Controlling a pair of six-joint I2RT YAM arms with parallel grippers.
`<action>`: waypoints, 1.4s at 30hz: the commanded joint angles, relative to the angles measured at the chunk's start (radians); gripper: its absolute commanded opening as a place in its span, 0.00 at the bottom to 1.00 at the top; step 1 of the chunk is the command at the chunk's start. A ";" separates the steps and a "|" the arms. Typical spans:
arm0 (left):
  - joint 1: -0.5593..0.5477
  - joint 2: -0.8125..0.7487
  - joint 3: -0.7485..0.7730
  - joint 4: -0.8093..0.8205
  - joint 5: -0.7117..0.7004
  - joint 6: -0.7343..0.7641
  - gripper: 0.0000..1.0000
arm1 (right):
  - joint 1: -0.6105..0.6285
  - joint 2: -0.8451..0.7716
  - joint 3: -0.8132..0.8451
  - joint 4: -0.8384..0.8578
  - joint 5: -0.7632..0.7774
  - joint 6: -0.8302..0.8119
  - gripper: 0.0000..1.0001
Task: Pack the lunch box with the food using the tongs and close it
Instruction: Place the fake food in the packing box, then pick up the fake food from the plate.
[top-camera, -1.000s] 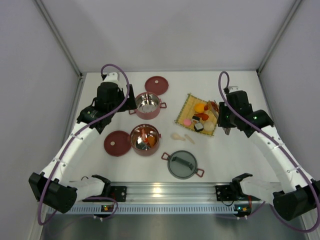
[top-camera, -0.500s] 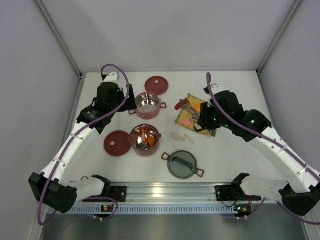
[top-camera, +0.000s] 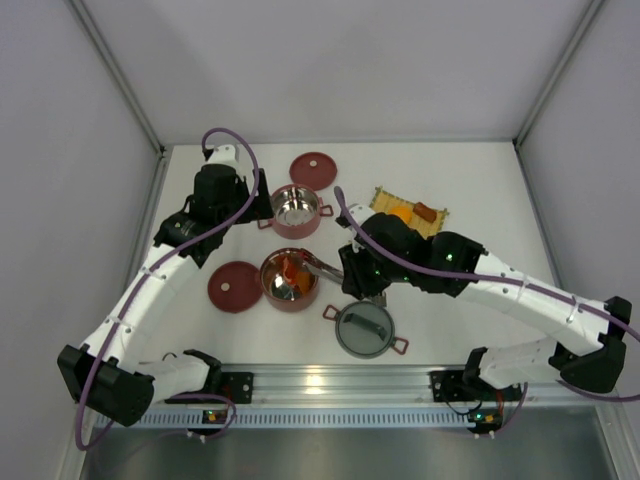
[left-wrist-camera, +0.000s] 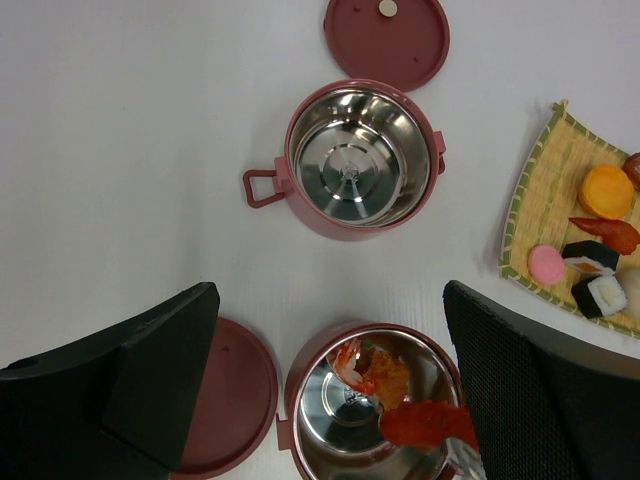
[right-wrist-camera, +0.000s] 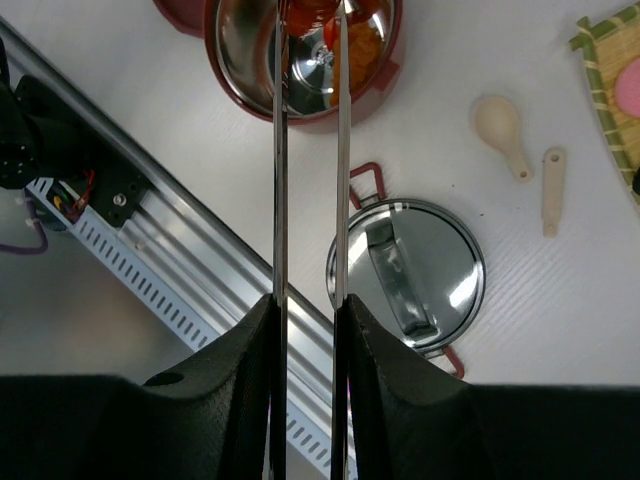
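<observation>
Left claw (left-wrist-camera: 330, 295), centre-left: spread wide, empty. Bowl (top-camera: 264, 290), centre: red food piece (left-wrist-camera: 425, 425) poised above it in tongs (right-wrist-camera: 279, 150) pinched by right claw (right-wrist-camera: 307, 310). Risk: released off-centre, the piece may bounce off the rim onto the table (top-camera: 480, 180).

I see my right gripper (top-camera: 354, 267) at frame centre clamping the tongs (top-camera: 318, 266), their tips pinching a red food piece (top-camera: 291, 266) over the lower bowl (top-camera: 268, 291), left of centre.
</observation>
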 joint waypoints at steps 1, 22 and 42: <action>-0.003 -0.015 -0.004 0.018 -0.004 -0.006 0.99 | 0.052 0.019 0.054 0.079 0.027 0.030 0.16; -0.003 -0.013 -0.007 0.021 -0.005 -0.004 0.99 | 0.080 0.033 0.071 0.065 0.065 0.027 0.40; -0.002 -0.021 -0.006 0.018 -0.001 -0.001 0.99 | -0.320 -0.025 0.053 -0.015 0.353 -0.050 0.42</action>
